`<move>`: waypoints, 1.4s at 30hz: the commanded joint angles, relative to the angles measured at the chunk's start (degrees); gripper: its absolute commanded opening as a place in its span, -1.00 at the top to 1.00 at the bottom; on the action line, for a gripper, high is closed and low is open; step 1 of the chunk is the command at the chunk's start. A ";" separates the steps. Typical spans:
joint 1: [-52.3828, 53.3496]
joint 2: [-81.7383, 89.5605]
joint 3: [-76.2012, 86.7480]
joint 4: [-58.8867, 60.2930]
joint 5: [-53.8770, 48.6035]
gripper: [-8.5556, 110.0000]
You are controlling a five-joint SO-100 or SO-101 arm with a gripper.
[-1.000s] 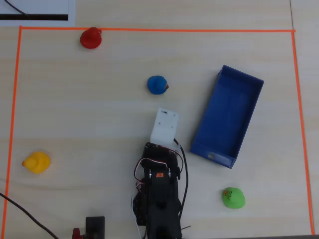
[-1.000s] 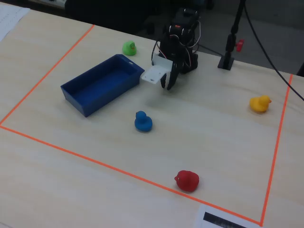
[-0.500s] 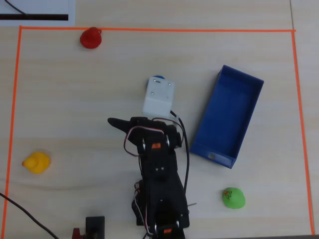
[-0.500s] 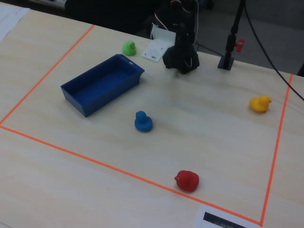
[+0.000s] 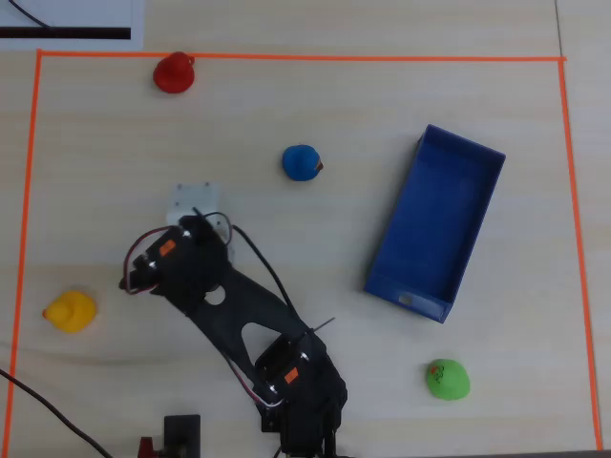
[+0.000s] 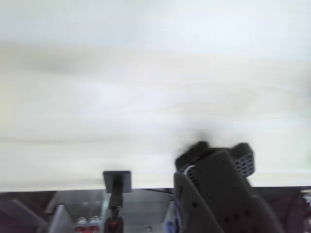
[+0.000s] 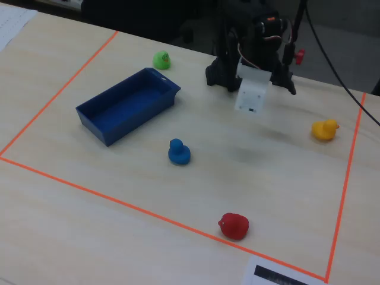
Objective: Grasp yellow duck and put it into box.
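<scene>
Lying on the pale wooden table (image 5: 315, 105), near the left edge in the overhead view, well apart from everything else: the yellow duck (image 5: 70, 311). In the fixed view sitting at the right side (image 7: 324, 130), upright, orange beak pointing to the right, just inside the orange tape line (image 7: 346, 178).

Resting at the right of the overhead view, slanted, open side up and holding nothing: the box (image 5: 392, 252), with a small pale label on the lower short end. In the fixed view lying at the left (image 7: 97, 120).

Standing around the marked area: a blue duck (image 5: 303, 162) near the middle, a red duck (image 5: 175, 73) touching the top tape line in the overhead view, a green duck (image 5: 447, 379) below the box.

Reaching up and to the left from the bottom of the overhead view: the black arm (image 5: 239, 315), white camera block at the upper end. Entering the wrist view from the bottom: the gripper (image 6: 216, 158), blurred, hovering over bare table, holding nothing visible. Cannot tell whether the jaws are apart or together. Not touching any duck; staying well apart from the yellow duck.
</scene>
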 commanded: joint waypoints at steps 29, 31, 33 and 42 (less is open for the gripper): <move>-22.59 -29.44 -31.90 -6.42 24.43 -0.20; -22.76 -30.15 -31.99 -7.73 25.93 -0.20; -23.03 -30.59 -31.55 -8.88 26.98 -0.20; -25.40 -32.87 -28.21 -13.80 31.64 -0.20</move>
